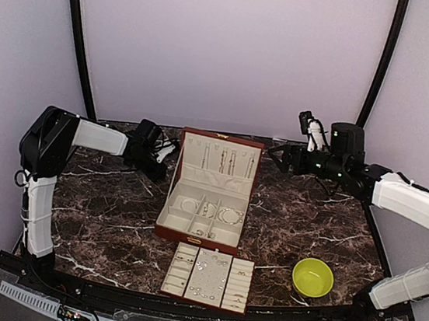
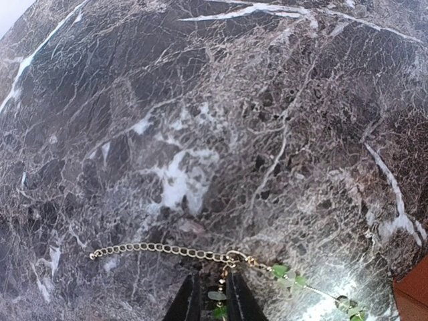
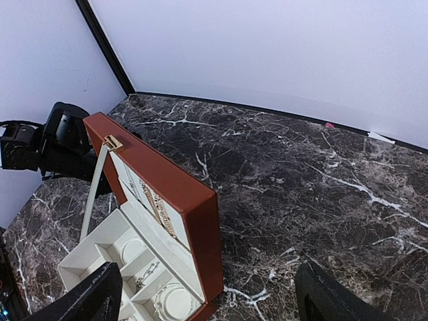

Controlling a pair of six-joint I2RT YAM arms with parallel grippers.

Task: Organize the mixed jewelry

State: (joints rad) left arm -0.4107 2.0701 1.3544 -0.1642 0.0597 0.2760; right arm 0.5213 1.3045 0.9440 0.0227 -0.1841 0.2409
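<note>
Dark white-veined marble tabletop (image 1: 106, 210), pale lilac walls (image 1: 229, 45)

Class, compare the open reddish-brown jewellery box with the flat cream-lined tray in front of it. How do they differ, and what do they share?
The reddish-brown jewellery box has a lid standing open; the flat cream-lined tray has none. The box is larger and deeper; the tray is shallow. The box sits farther back; the tray lies in front of it. Both are cream-lined and hold small jewellery.
</note>
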